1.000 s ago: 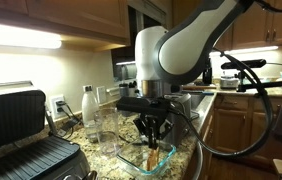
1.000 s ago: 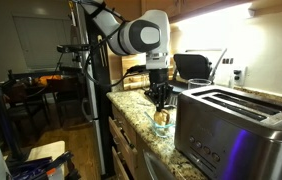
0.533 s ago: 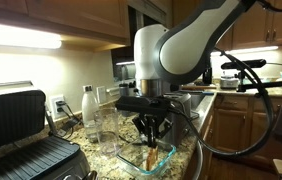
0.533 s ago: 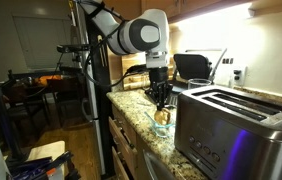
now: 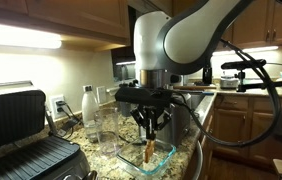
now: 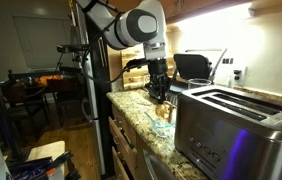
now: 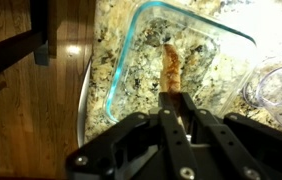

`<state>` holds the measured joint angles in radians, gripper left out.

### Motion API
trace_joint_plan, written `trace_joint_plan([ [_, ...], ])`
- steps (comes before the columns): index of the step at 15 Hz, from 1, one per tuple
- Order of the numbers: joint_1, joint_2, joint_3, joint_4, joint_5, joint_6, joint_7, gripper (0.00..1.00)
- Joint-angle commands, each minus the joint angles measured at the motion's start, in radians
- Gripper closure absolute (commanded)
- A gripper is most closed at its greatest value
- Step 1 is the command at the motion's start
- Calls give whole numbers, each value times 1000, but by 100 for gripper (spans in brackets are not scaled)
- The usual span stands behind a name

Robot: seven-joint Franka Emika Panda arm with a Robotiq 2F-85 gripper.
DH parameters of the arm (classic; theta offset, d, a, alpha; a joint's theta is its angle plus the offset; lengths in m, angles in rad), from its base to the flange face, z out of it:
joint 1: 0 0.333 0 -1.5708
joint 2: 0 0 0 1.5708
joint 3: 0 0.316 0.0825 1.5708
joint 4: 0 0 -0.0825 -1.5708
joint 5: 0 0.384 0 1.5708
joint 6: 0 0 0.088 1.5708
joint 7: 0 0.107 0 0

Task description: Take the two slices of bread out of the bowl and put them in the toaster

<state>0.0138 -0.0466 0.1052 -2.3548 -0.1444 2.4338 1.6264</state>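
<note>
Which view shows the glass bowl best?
The wrist view: it looks down into the bowl, showing most of its rim and floor around the bread slice. In both exterior views the bowl is small, low and side-on.

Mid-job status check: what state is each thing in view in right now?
hand: shut on a bread slice
bread slice: held on edge, hanging over the bowl
bowl: upright; no second slice clearly visible in it
toaster: no bread showing in the slots
contact grill: lid open
drinking glasses: upright, look empty
</note>
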Motion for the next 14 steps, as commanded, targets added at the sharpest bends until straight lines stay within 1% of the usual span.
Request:
trace_joint_plan([
  [1, 10, -91, -8, -22, -22, -63, -22, 93],
  [7, -1, -174, 7, -19, -30, -119, -11, 93],
  [14, -18, -274, 35, 0, -79, -196, 11, 93],
])
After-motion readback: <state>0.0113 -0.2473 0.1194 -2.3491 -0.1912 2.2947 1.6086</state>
